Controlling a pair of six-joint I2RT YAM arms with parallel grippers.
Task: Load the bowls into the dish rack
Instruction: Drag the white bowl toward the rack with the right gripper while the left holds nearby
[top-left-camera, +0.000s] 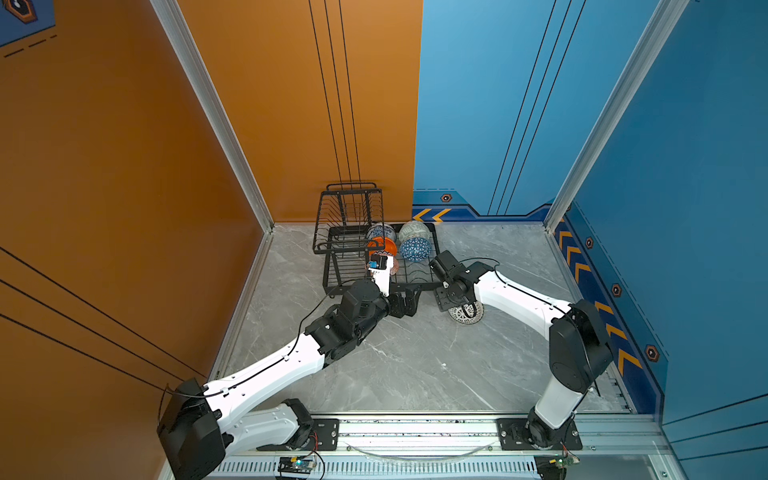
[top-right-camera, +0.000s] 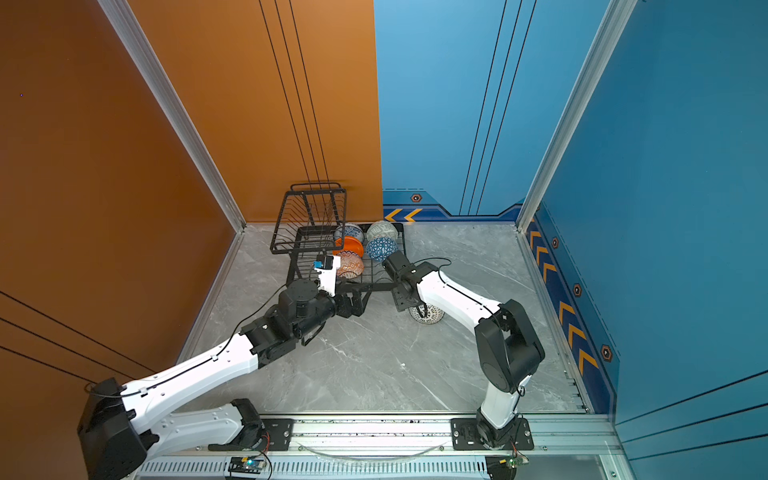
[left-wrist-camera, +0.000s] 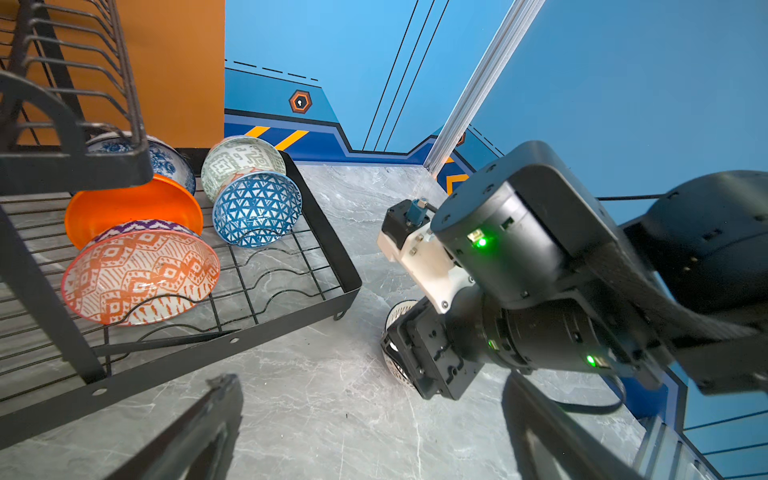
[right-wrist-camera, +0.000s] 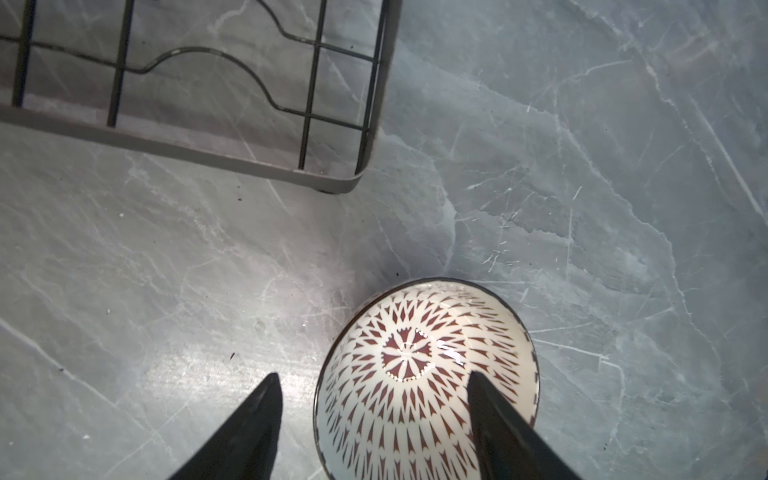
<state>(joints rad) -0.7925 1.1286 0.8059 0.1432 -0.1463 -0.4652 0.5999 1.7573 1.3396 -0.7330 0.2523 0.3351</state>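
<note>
1. Black tapered fingers (right-wrist-camera: 494, 419) of the right gripper (right-wrist-camera: 374, 375) stand spread, straddling the lattice bowl's (right-wrist-camera: 415, 353) rim.
2. Round and glossy, that bowl sits mouth up on the grey marble table (right-wrist-camera: 166, 270), just beside the wire rack's (left-wrist-camera: 291, 328) corner.
3. Five bowls stand on edge in the lower tray, insides toward the arms: floral (left-wrist-camera: 166, 160), orange (left-wrist-camera: 124, 208) and geometric (left-wrist-camera: 141, 274) in one row, green (left-wrist-camera: 241, 162) and triangle (left-wrist-camera: 257, 208) in the other.
4. Left gripper (left-wrist-camera: 370, 382): spread, empty.
</note>
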